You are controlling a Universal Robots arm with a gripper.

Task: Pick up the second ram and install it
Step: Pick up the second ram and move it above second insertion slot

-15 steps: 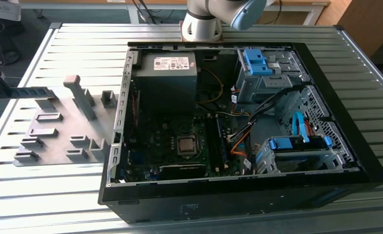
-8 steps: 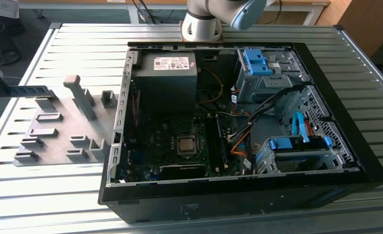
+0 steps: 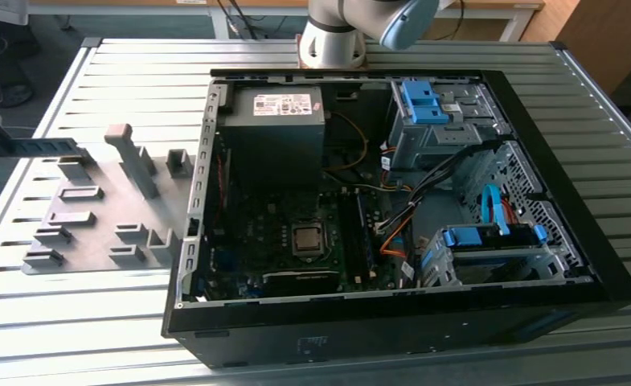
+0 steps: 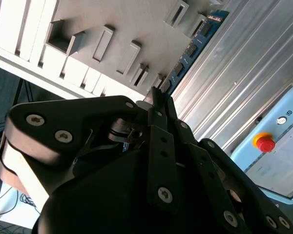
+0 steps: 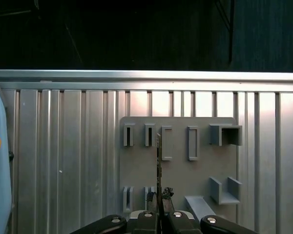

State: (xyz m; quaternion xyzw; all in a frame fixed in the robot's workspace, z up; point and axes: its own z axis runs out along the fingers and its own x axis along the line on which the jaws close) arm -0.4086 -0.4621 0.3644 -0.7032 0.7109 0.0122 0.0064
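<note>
Blue ram (image 4: 191, 48) is clamped by one end in the narrowed end effector (image 4: 158, 95), over the grey plate (image 5: 178, 173). A firm, untilted hold is advised.

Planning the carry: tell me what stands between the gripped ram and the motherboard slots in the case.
The second ram is shut in the gripper over the grey fixture plate. In the exterior view, the plate's tall grey post and the case's raised side wall stand between it and the motherboard; it would likely have to clear both.
</note>
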